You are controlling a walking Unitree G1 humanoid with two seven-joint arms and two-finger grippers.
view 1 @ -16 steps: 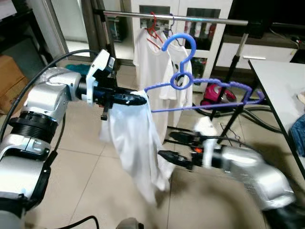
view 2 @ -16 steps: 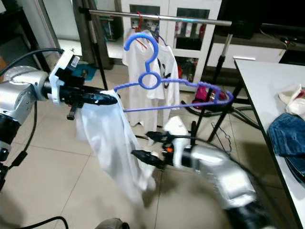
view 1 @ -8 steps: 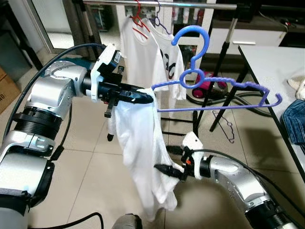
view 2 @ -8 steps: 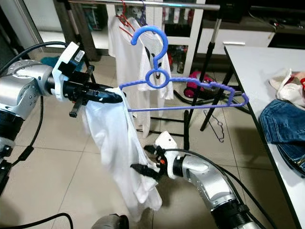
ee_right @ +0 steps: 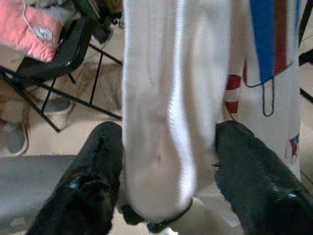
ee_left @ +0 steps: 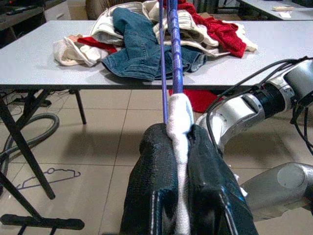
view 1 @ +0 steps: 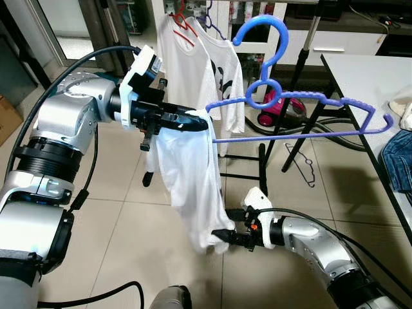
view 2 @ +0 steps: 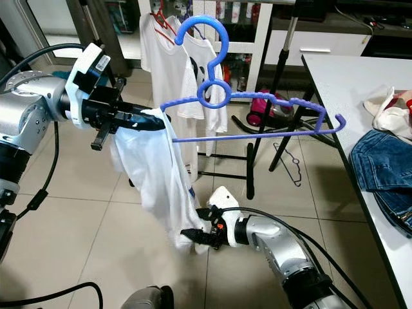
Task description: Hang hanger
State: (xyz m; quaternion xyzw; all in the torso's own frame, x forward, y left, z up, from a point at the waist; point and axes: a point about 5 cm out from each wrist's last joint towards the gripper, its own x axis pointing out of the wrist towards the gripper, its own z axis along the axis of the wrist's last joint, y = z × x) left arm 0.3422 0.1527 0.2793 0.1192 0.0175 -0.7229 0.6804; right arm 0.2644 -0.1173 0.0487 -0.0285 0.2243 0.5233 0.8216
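Note:
A blue-purple plastic hanger is held level in the air, its hook up near the clothes rail. My left gripper is shut on the hanger's left end, with a white shirt pinched in too; in the left wrist view the white cloth and purple bar run out between the black fingers. The shirt hangs down from that end. Lower down, my right gripper is at the shirt's bottom hem. In the right wrist view its fingers stand open and wide apart, with the white cloth hanging between them.
Two white T-shirts hang on the rail behind, on red and dark hangers. The rack's black legs and a pink vacuum stand beyond. A grey table at right carries jeans and other clothes. Tiled floor lies below.
My right arm has dropped and reached in until its fingers sit at the shirt's hem. The left gripper keeps its hold, with the hanger a little higher. The camera has shifted.

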